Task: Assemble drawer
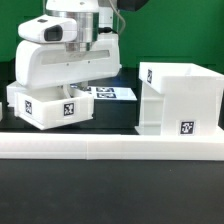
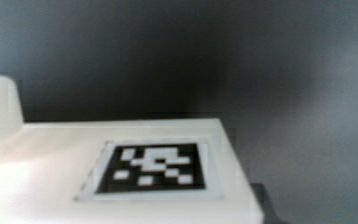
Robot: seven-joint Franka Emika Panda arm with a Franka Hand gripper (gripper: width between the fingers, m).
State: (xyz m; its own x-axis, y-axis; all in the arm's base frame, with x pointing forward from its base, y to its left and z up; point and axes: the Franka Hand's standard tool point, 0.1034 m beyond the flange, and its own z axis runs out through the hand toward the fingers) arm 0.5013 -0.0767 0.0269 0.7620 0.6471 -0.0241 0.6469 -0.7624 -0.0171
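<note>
A small white tray [image 1: 48,108] with black-and-white tags on two faces sits at the exterior view's left, behind the rail. My gripper [image 1: 76,92] comes down onto its top from above, and its fingers appear closed on the tray's wall. The fingertips are mostly hidden. In the wrist view the tray [image 2: 51,160] fills the frame's lower left very close up and blurred, with one tag [image 2: 153,166] facing the camera. The large open-faced box housing [image 1: 180,95] stands at the exterior view's right, a tag low on its front. A second tray partly shows behind the first.
A long low white rail [image 1: 110,148] runs across the front of the table. The marker board [image 1: 112,92] lies flat between the tray and the housing. The table is black.
</note>
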